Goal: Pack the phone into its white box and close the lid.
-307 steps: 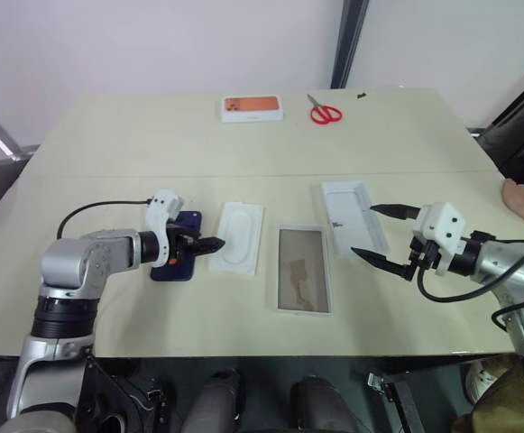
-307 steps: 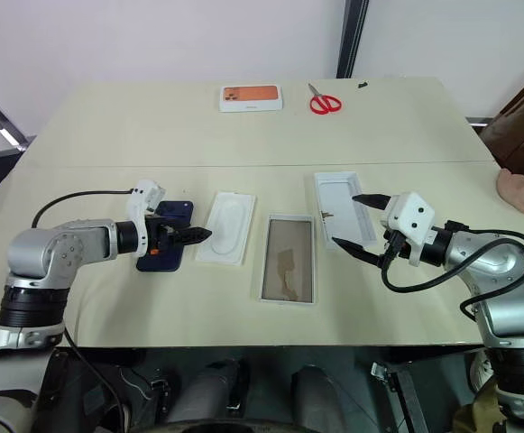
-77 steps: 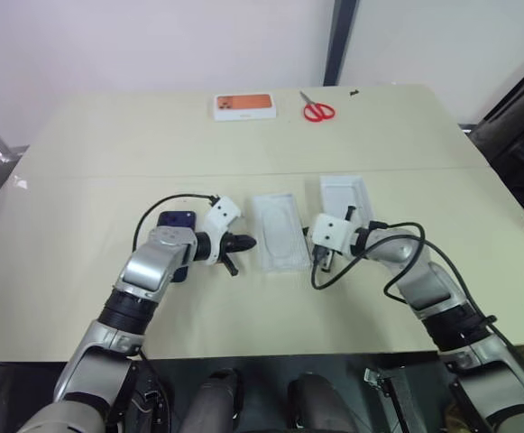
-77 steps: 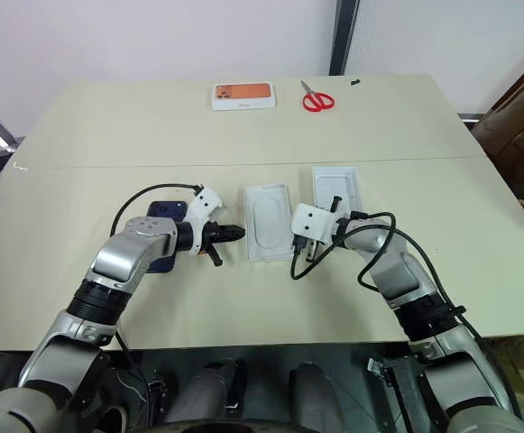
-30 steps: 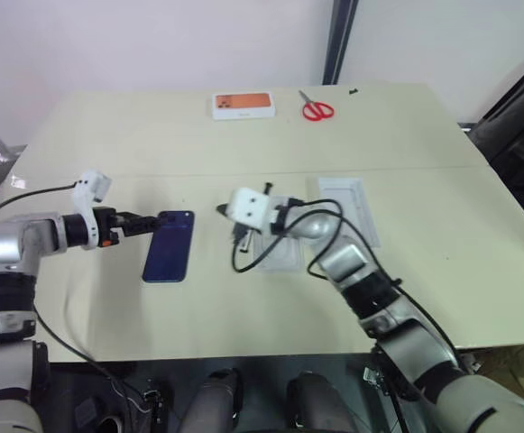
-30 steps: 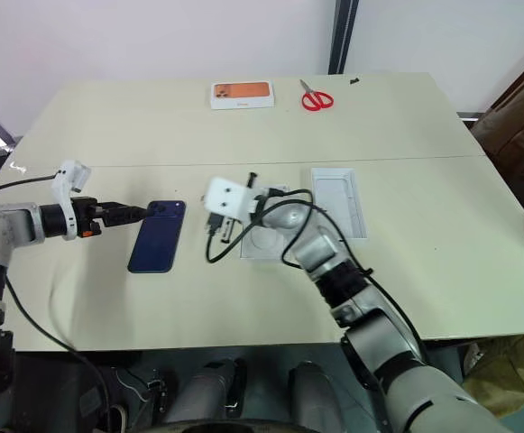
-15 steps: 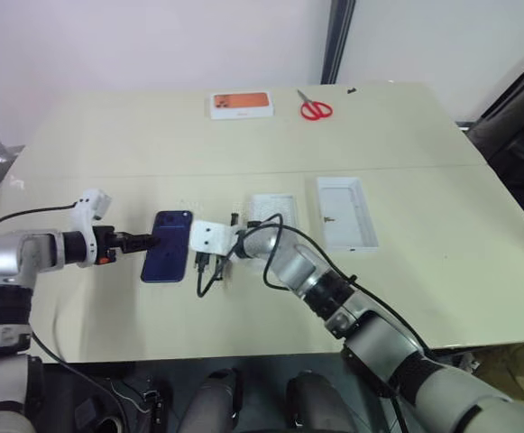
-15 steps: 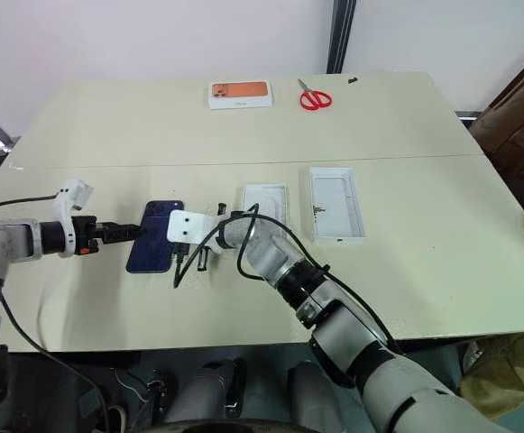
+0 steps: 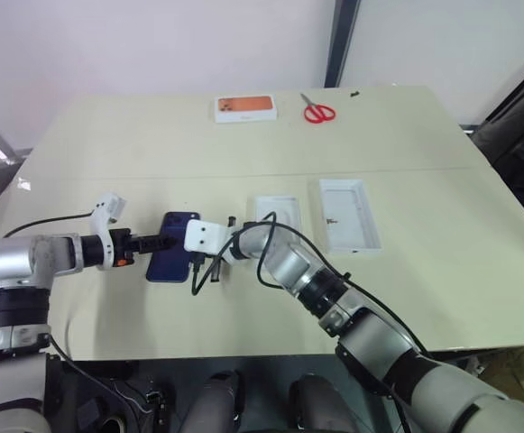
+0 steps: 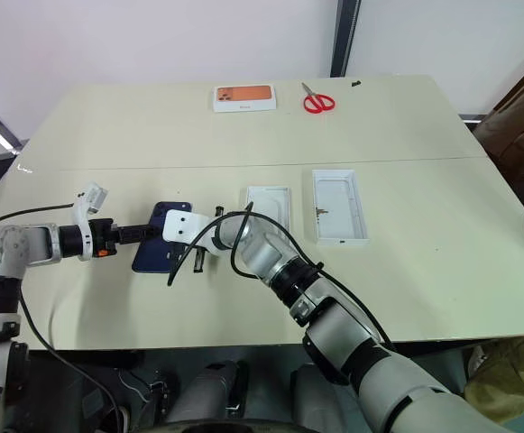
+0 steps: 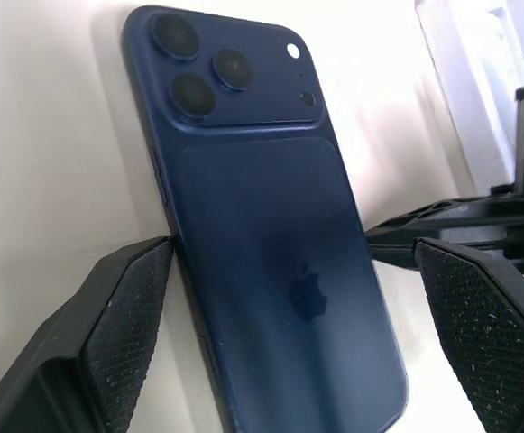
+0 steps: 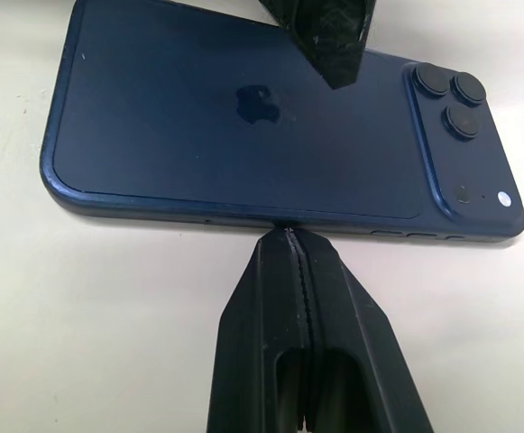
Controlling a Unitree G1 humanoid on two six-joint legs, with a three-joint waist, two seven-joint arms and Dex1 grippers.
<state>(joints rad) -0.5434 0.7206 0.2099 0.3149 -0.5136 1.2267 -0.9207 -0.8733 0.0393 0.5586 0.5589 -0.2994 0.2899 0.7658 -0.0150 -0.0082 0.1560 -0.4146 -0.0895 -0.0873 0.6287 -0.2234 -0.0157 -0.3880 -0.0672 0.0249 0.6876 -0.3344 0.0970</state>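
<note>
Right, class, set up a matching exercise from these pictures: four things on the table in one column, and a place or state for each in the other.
Things
1. dark navy-blue smartphone
2. red-handled scissors
3. left gripper
4. right gripper

States
A. shut, tips at the phone's long edge
B. far edge of the table
C. lying back up
D. open, astride the phone

Pairs: 1-C, 2-B, 3-D, 4-A

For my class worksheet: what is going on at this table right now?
A two-armed robot is working on a navy phone lying face down on the table. Its left claw is open, straddling the phone; the right claw is shut, its tip at the phone's long edge. The white lid lies open nearby.
</note>
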